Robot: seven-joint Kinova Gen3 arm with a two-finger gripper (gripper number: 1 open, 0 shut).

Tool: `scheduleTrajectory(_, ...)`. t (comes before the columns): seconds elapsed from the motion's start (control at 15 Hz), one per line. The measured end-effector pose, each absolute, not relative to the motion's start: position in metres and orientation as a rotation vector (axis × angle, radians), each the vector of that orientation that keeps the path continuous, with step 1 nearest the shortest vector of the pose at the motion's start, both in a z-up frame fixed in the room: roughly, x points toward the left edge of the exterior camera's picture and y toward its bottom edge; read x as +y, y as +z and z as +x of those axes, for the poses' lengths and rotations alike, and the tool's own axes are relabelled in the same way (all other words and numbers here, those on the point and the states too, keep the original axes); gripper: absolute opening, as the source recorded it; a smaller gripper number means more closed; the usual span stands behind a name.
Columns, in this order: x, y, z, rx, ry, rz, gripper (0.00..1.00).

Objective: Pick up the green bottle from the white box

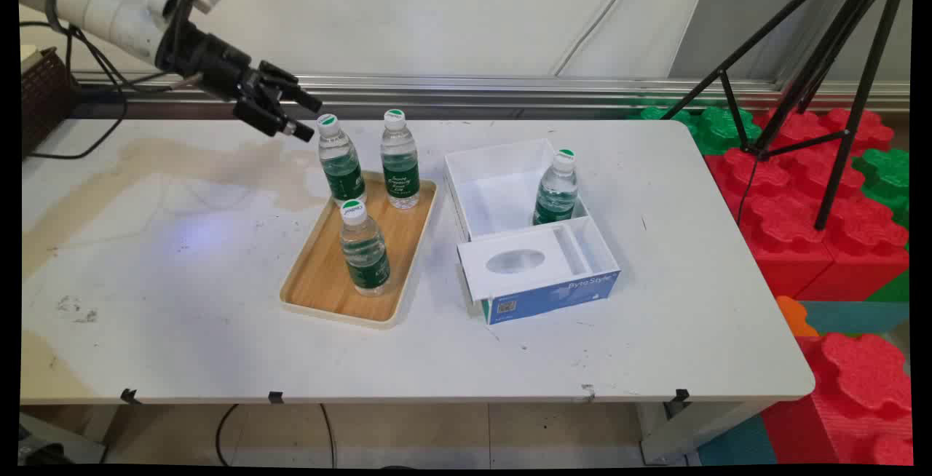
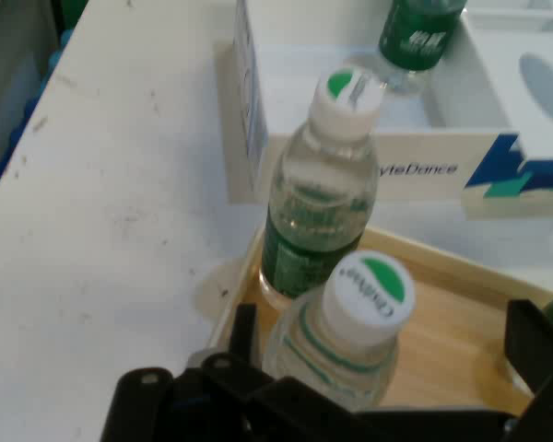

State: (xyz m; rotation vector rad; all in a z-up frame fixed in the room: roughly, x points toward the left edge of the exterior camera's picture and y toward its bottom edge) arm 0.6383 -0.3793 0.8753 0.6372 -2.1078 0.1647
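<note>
Four water bottles in view, all upright, long axes vertical, white caps w/ green dot up. Three stand on wooden tray (image 1: 331,283) at mid-surface: rear-left bottle (image 1: 339,160), rear-right bottle (image 1: 400,160), front bottle (image 1: 363,248). Fourth bottle (image 1: 557,188) stands inside white open box (image 1: 489,170), at its right side, against the divider; box front has blue printed panel and a flat insert w/ oval cutout. Box sits just right of tray, not touching it as far as main view shows.

Hand (image 1: 302,116) hangs above surface (image 1: 182,301) at tray's far-left corner, angled down and to the right, just beside cap of rear-left bottle. Fingers spread apart, nothing between them; no contact w/ bottle visible. In hand view the same bottle (image 2: 346,336) sits between the two fingers, cap (image 2: 369,292) closest to camera; rear-right bottle (image 2: 318,198) behind it, box wall beyond.

Black cables hang from arm at left. Tripod (image 1: 823,83) and red/green foam blocks (image 1: 794,192) off surface's right side.
</note>
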Motion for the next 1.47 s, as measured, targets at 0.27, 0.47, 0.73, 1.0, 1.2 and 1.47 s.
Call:
scheduleTrajectory(0.27,-0.379,0.903,0.628,-2.080,0.162,0.626,1.00)
scheduleTrajectory(0.47,-0.379,0.921,0.615,-2.051,0.152,0.618,1.00)
scheduleTrajectory(0.73,-0.381,0.938,0.595,-2.011,0.135,0.607,1.00)
scheduleTrajectory(1.0,-0.384,0.946,0.570,-1.977,0.120,0.590,1.00)
scheduleTrajectory(1.2,-0.388,0.945,0.550,-1.961,0.111,0.576,1.00)
scheduleTrajectory(1.47,-0.393,0.933,0.521,-1.946,0.096,0.556,1.00)
